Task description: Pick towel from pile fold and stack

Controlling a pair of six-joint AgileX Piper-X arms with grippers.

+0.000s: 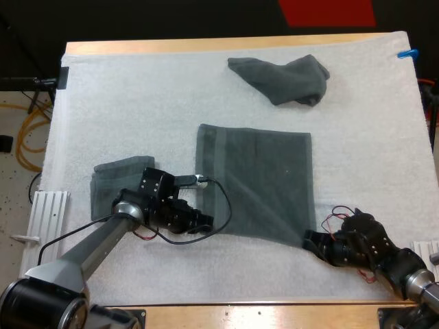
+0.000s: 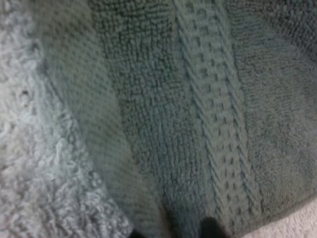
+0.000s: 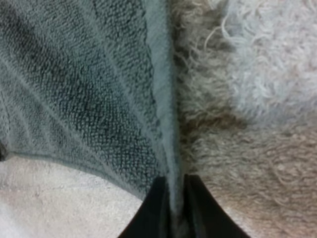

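- Nearest us, along the wooden table's (image 1: 260,317) front edge, both arms reach onto the white mat (image 1: 137,103).
- Our right gripper (image 1: 310,241) sits at the near right corner of the spread towel (image 1: 257,181). In the right wrist view its black fingers (image 3: 157,208) are squeezed onto the towel's hem from both sides, and the thin edge runs straight up out of the pinch.
- Our left gripper (image 1: 204,223) is at the same towel's near left corner, low on the mat. In the left wrist view the dark fingertips (image 2: 210,229) show with a raised fold of the cloth bunched between them, so we read it as nipping the towel too.
- The spread towel lies flat between the two grippers and reaches away from them toward the mat's middle. Its woven band runs along its left side, and a soft crease slants across it toward the right gripper's corner.
- Just left of our left arm a folded towel (image 1: 113,179) rests on the mat, partly hidden by the arm's wrist and apart from the spread one.
- Farthest off, near the mat's far edge and right of centre, a crumpled towel (image 1: 281,79) lies well apart from both grippers.
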